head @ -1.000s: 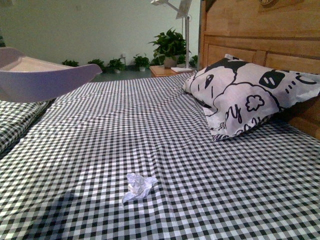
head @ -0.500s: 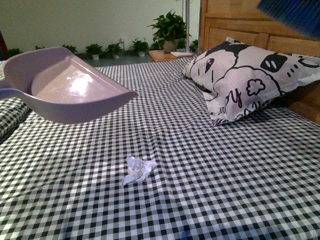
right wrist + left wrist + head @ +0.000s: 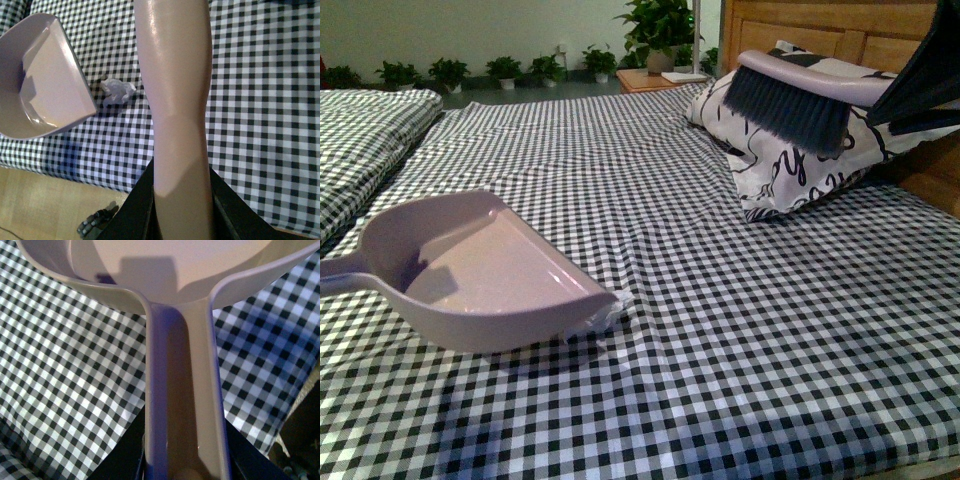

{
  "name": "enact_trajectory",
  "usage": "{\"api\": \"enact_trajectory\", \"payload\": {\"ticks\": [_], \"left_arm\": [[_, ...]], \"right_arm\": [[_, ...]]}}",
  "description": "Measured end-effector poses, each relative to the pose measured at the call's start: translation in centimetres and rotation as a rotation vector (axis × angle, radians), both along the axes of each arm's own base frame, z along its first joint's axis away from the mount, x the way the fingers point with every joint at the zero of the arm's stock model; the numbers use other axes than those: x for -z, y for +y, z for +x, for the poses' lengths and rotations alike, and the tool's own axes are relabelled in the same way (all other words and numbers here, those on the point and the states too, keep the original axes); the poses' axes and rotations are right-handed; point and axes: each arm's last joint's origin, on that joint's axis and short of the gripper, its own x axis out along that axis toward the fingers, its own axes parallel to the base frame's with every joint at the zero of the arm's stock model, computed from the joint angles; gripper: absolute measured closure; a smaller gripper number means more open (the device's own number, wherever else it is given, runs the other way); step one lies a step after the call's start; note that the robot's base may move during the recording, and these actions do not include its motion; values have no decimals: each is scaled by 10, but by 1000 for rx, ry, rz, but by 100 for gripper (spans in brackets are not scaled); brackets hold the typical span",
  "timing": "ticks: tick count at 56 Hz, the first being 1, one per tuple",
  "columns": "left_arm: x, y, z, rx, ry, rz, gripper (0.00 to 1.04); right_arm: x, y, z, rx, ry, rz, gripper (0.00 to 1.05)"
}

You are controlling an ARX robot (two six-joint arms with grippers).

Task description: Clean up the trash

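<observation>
My left arm is low over the bed point(image 3: 740, 330), holding a pale purple dustpan point(image 3: 480, 270) by its handle point(image 3: 182, 405). The pan is tilted with its open lip toward the middle of the checked sheet, and its underside seems to rest on the sheet or hang just above it; I cannot tell which. In the left wrist view the handle runs down between two dark parts of my left end effector point(image 3: 182, 467), closed on it from both sides. In the front view the handle is cut off at the left edge and that end effector is out of frame.

My right arm is raised at the far right, near the wooden headboard point(image 3: 840, 35). It carries a brush point(image 3: 795, 100) with dark bristles, held in the air in front of the white pillow with black cartoon print point(image 3: 800, 165). In the right wrist view the brush's pale handle point(image 3: 177, 100) fills the middle of the picture, and the dark fingers point(image 3: 137, 210) of my right end effector point(image 3: 182, 215) clamp it on either side.

The trash point(image 3: 117, 91), a small crumpled white wad, lies on the sheet just beside the dustpan's lip. From the front only a sliver of it shows past the pan's right corner; the pan hides the rest. It is outside the pan, and whether it touches the lip I cannot make out. The brush is well apart from it, up by the pillow.
</observation>
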Motion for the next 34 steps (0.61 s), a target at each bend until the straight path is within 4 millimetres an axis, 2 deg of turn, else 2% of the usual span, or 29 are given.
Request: {"api": "enact_trajectory", "payload": {"ticks": [8,18,34], "left_arm": [[15,8,-3,22,42,55,78],[25,17,-4,36,46,97,78],[44,13,-5,77,19,115,78]], "right_arm": [[11,13,7,-28,21,-10,84],[15,23,9,-51,22,-10,84],[19,35,11,-67,23,-29,84]]}}
